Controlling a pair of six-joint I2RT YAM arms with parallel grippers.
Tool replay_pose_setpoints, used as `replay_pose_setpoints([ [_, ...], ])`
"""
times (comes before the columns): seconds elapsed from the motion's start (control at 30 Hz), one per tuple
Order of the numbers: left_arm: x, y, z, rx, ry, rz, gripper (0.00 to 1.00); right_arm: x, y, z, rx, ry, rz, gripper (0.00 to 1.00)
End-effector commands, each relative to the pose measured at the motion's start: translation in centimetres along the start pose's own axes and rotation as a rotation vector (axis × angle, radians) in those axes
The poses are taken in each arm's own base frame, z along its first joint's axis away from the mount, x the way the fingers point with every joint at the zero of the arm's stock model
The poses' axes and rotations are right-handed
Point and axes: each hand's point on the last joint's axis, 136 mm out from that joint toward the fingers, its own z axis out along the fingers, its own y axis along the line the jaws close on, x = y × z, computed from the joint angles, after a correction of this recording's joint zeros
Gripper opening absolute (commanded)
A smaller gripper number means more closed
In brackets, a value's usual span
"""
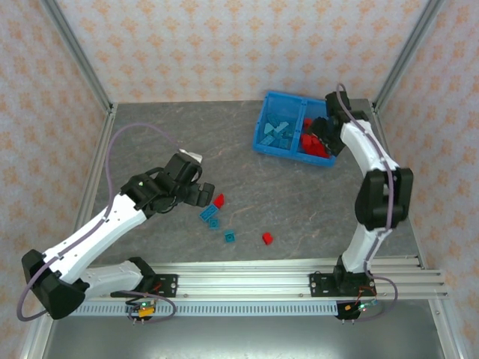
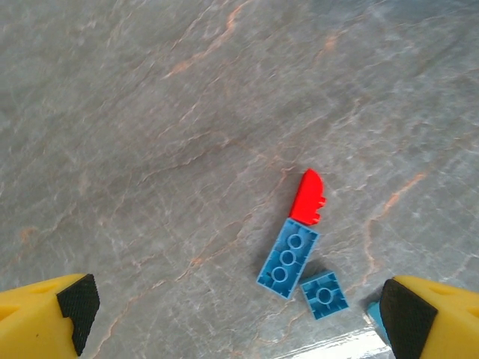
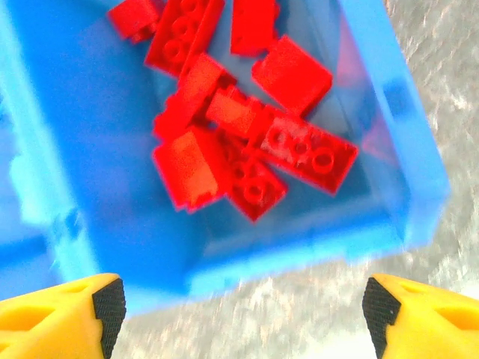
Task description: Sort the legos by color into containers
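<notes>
A grey marbled table (image 1: 150, 142) holds a bright blue bin (image 1: 262, 127) at its far right, divided into two compartments. In the overhead view, the left compartment (image 1: 278, 133) holds teal legos (image 1: 283, 129). The right compartment (image 3: 112, 187) holds a heap of red legos (image 3: 299, 153), and from above the arm partly covers it.

The right gripper (image 3: 241, 307) hangs over the near edge of the red compartment, jaws spread wide with nothing between them. Just its yellow, black-padded tips show, in the bottom corners of the wrist view. That view is blurred. Studs are hard to make out on several bricks, the topmost ones are cut off by the frame edge, and no count is possible.

The left gripper (image 2: 236, 310) hovers over bare table, jaws spread wide and empty. Just beyond it, a red brick (image 2: 308, 197) touches the end of a long teal brick (image 2: 288, 258). A small square teal brick (image 2: 324, 294) sits just beside that one's other end. A teal sliver (image 2: 373, 318) peeks from behind the right-hand pad, mostly hidden.

From above, a lone red brick (image 1: 267, 238) lies apart from this cluster, nearer the arm bases.
</notes>
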Motion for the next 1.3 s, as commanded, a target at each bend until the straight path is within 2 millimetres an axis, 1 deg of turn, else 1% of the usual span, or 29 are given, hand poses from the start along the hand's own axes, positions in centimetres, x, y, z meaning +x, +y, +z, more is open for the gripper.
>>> replay_pose_setpoints([
  [0.0,2.6,1.0,2.4,-0.024,0.136,-0.094,1.0,3.3,3.4,-5.7,-0.244,0.039,-0.114,0.84],
  [0.07,3.7,0.8,3.8,-0.001,0.206,-0.112,1.0,6.7,4.7,-9.1,-0.325,0.083,-0.212,0.85],
  [0.13,4.4,0.3,5.2,0.036,0.268,-0.136,1.0,11.2,5.9,-12.5,-0.391,0.151,-0.324,0.86],
  [0.17,4.5,-0.2,5.8,0.059,0.283,-0.144,1.0,13.3,6.3,-13.7,-0.414,0.182,-0.365,0.86],
  [0.23,4.5,-1.4,7.1,0.12,0.308,-0.15,1.0,18.6,6.8,-15.8,-0.466,0.27,-0.435,0.87],
  [0.3,4.2,-2.5,8.2,0.169,0.326,-0.147,1.0,22.9,6.7,-16.8,-0.483,0.333,-0.475,0.87],
  [0.33,4.0,-3.2,8.7,0.204,0.335,-0.14,1.0,24.5,6.3,-16.9,-0.473,0.349,-0.48,0.87],
  [0.4,3.7,-4.4,9.6,0.261,0.348,-0.125,1.0,26.8,5.7,-16.8,-0.453,0.359,-0.47,0.86],
  [0.43,3.6,-5.0,10.1,0.286,0.359,-0.113,1.0,27.7,5.7,-16.7,-0.458,0.363,-0.46,0.86],
  [0.47,3.6,-5.3,10.7,0.293,0.374,-0.104,0.99,28.3,5.5,-17.0,-0.472,0.365,-0.45,0.86],
  [0.53,3.5,-5.7,12.0,0.294,0.404,-0.08,0.95,28.8,4.7,-17.3,-0.453,0.36,-0.446,0.86],
  [0.63,3.3,-6.2,13.8,0.294,0.425,-0.065,0.81,28.3,3.0,-17.5,-0.4,0.336,-0.439,0.85],
  [0.73,3.2,-6.4,15.1,0.29,0.446,-0.059,0.7,28.1,1.9,-17.3,-0.375,0.321,-0.428,0.85],
  [0.8,3.3,-6.6,15.8,0.286,0.461,-0.058,0.6,28.0,1.5,-16.9,-0.358,0.308,-0.414,0.84],
  [0.87,3.5,-6.6,16.3,0.281,0.477,-0.059,0.49,27.9,1.5,-16.5,-0.354,0.3,-0.4,0.84],
  [1.0,4.4,-6.6,16.9,0.278,0.511,-0.056,0.33,27.5,1.8,-16.2,-0.352,0.274,-0.378,0.84],
  [1.07,4.7,-6.9,17.1,0.292,0.52,-0.064,0.3,27.0,1.9,-16.3,-0.348,0.248,-0.373,0.84],
  [1.17,5.0,-7.3,17.2,0.308,0.535,-0.085,0.26,25.7,2.1,-16.7,-0.333,0.189,-0.353,0.84],
  [1.23,4.8,-7.3,17.1,0.313,0.53,-0.096,0.22,25.0,2.4,-17.1,-0.335,0.158,-0.335,0.84],
  [1.27,4.4,-7.4,16.8,0.318,0.519,-0.102,0.18,24.6,2.5,-17.3,-0.337,0.143,-0.327,0.84],
])
